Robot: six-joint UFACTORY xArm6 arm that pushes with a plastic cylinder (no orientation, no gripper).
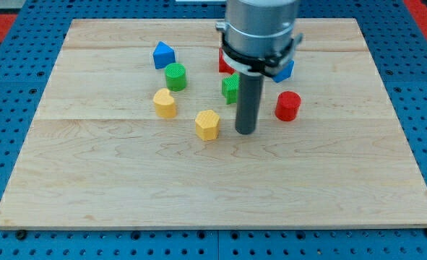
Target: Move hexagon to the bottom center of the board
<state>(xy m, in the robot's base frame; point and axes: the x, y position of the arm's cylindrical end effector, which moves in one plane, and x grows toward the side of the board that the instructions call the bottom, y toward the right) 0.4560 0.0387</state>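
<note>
The board (126, 180) is pale wood with fine grain, made of planks joined along faint seams, and it lies on a blue pegboard (11, 144) dotted with holes. The blocks are small, matte and ribbed on their sides.

Near the view's middle lies the yellow hexagon (207, 124), six-sided with a flat top. To its left and a little higher sits a second yellow block (165, 102), rounded with a notch on top, its shape hard to tell. Above that stands a green cylinder (175, 76), and above it a blue block (163, 54) with a peaked top. A second green block (230, 88) and a red block (225, 63) are partly hidden behind the arm, as is another blue block (285, 71). A red cylinder (287, 105) stands at the right.

The arm ends in a smooth dark rod with no jaws to open or close. My tip (246, 133) rests on the board just right of the hexagon, near it but not touching.
</note>
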